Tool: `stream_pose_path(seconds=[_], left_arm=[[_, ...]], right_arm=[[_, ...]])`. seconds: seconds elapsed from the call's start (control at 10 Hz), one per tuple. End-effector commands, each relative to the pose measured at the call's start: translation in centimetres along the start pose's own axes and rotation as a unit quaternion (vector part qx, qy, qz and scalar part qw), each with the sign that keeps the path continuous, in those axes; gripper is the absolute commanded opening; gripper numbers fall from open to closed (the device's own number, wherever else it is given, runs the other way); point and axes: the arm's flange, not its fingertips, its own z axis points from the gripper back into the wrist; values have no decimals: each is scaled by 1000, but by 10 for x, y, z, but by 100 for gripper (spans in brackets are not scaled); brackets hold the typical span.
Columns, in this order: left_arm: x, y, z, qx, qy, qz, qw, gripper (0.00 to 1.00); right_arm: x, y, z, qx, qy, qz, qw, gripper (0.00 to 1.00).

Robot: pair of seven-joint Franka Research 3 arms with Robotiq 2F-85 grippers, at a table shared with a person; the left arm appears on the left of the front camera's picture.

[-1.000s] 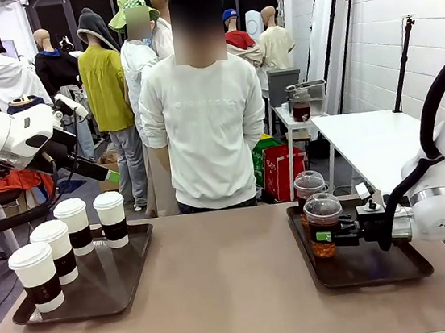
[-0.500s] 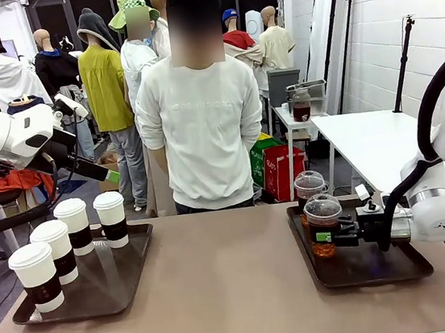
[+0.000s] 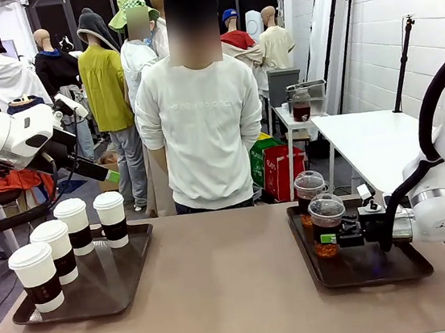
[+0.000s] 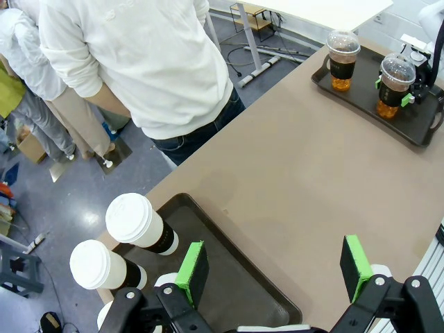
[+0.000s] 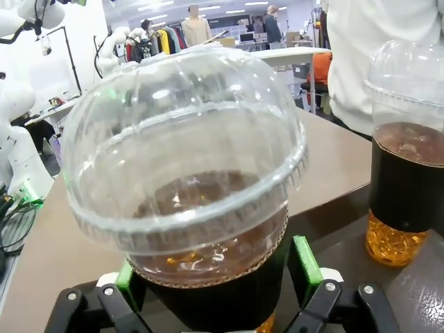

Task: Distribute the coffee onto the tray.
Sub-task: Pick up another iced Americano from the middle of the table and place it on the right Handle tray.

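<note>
- A long brown table (image 3: 230, 295) is seen, with a dark tray (image 3: 100, 291) at the robot's left end and a second dark tray (image 3: 365, 267) at its right end; the middle of the table is bare.
- Four white-lidded paper cups (image 3: 54, 250) with black bands are stood upright on the left tray.
- Two clear dome-lidded cups are stood on the right tray; the near cup (image 3: 327, 225) is set between the green pads of the right gripper (image 3: 326, 239), and the far cup (image 3: 309, 187) is just behind it.
- The right gripper's jaws are spread on both sides of the near cup; in the right wrist view small gaps seem to be left between pads and cup, so no grip is seen.
- The left gripper (image 4: 276, 267) is held high over the left tray's edge; its jaws are wide apart and nothing is held.
- A person in a white top (image 3: 200, 132) is stood at the far side; white brick walls (image 3: 400, 23) and a white side table (image 3: 373, 136) are seen at the right.
</note>
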Motion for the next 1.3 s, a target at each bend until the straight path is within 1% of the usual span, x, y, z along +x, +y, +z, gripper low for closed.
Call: stream_pose_path(seconds=[0.0,0.6,0.9,1.2], left_arm=[[0,1,0,-2,-2,-1,1000,100],[0,1,0,-2,-2,-1,1000,100],[0,1,0,-2,-2,-1,1000,100],[0,1,0,-2,-2,-1,1000,100]], right_arm=[[3,8,4,-16,-11,-19,1000,100],[-5,27,34,-56,-18,-29,998,100],[0,35,50,-76,-9,-31,997,100],[4,39,55,-82,1,-36,996,100]])
